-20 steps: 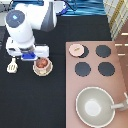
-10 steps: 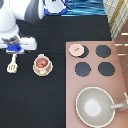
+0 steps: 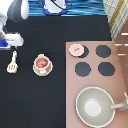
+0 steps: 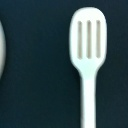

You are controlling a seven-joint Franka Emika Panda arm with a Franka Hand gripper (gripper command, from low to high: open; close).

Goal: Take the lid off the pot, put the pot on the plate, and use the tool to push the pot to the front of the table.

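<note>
The pot, pinkish-tan with a reddish-brown inside, sits uncovered on the cream plate on the black table, left of centre. The pale-pink lid lies on the stove, over its top-left burner. The tool, a cream-white slotted spatula, lies on the table to the left of the pot. My gripper hangs at the exterior view's left edge, well above the end of the tool's handle and not touching it. The wrist view shows the tool close up, with the plate's rim at the edge.
A brownish-pink stove top with several black burners fills the exterior view's right side. A large grey-green sink basin with a tap stands at its bottom. A white object sits on a blue strip at the top.
The arm has drawn away from the pot toward the exterior view's left and slightly up, and now hangs over the tool. Pot, plate, lid and tool have not moved.
</note>
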